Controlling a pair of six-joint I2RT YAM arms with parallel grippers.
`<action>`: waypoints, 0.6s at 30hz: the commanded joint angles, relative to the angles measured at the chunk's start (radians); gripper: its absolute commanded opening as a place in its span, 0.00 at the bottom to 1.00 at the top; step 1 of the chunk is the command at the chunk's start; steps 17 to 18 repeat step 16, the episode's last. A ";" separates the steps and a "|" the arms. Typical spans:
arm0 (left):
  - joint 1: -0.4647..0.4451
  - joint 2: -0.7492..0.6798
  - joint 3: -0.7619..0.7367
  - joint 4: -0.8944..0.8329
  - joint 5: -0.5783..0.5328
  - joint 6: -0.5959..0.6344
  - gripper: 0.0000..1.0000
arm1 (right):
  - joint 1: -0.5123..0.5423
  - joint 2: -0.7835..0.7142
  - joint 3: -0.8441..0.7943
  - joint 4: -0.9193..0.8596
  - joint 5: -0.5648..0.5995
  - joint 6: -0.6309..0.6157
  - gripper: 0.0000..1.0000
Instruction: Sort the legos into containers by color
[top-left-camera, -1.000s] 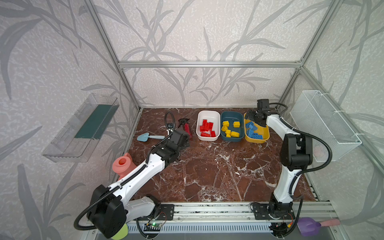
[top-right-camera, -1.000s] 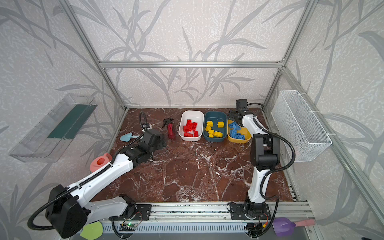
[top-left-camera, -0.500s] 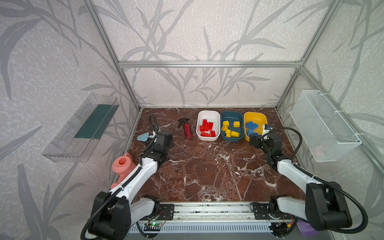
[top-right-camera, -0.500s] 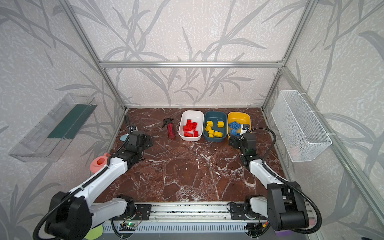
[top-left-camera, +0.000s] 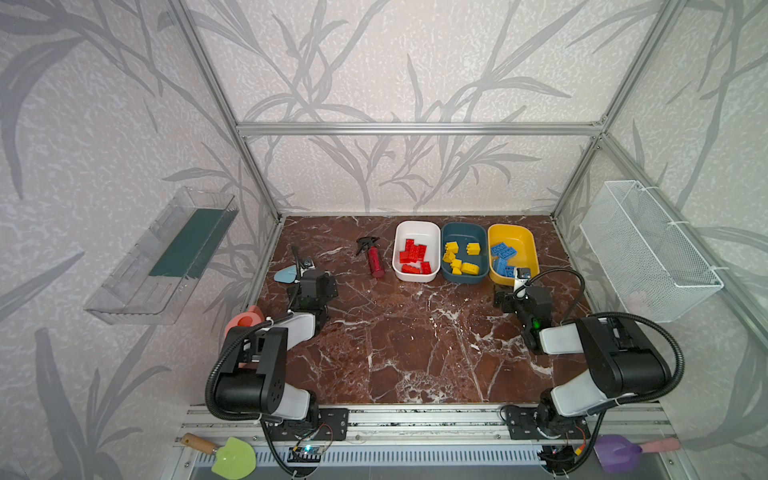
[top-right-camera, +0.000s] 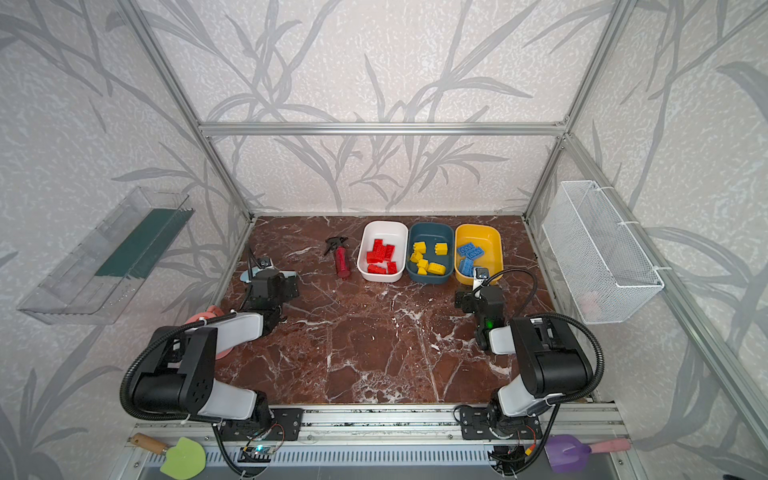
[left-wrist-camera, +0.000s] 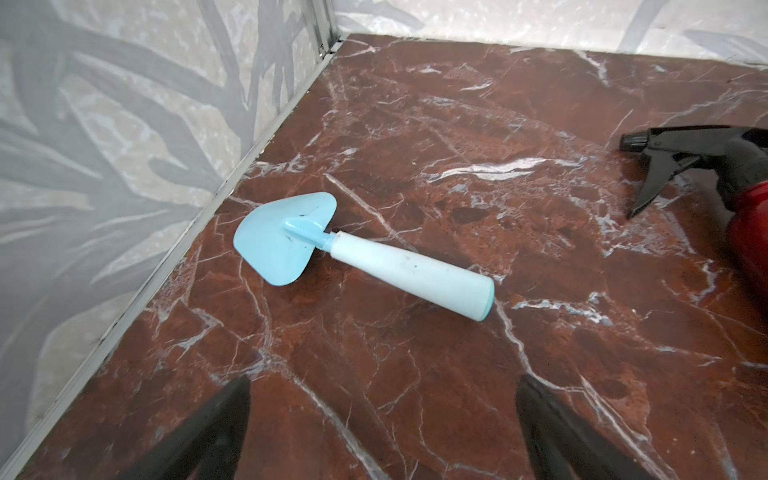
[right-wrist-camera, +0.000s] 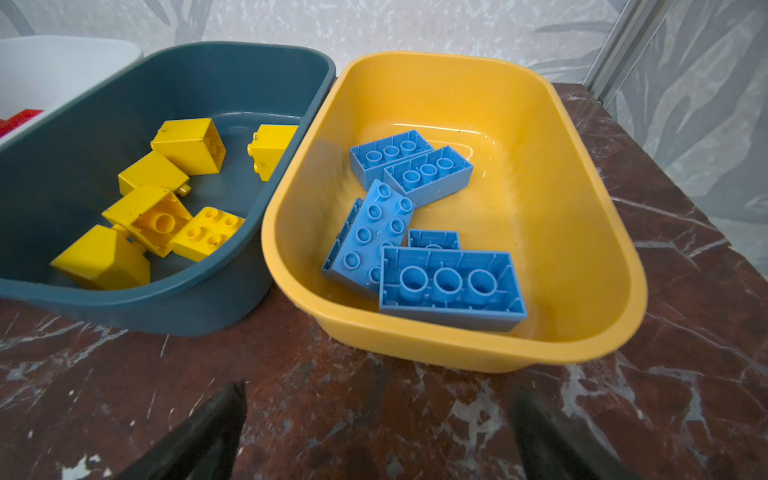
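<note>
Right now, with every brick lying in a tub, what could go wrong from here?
1. The open right fingers point at the near wall of the yellow tub; a forward move could shove it against the teal tub beside it.
2. The open left fingers face the light-blue trowel, and the spray bottle lies on its side nearby; a careless sweep might knock either, and the bottle may roll.

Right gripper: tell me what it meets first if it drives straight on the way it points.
Most likely the near wall of the yellow tub, straight ahead of the open right gripper. If its line slopes down, which is hard to judge, the table comes first.
</note>
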 joint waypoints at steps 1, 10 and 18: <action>0.017 0.047 -0.076 0.286 0.087 0.055 0.99 | 0.010 0.000 0.021 0.088 0.017 -0.023 0.99; 0.019 0.042 -0.071 0.265 0.094 0.056 0.99 | 0.012 0.014 0.055 0.053 -0.099 -0.069 0.99; 0.019 0.039 -0.070 0.257 0.094 0.056 0.99 | 0.013 0.010 0.080 -0.009 -0.103 -0.068 0.99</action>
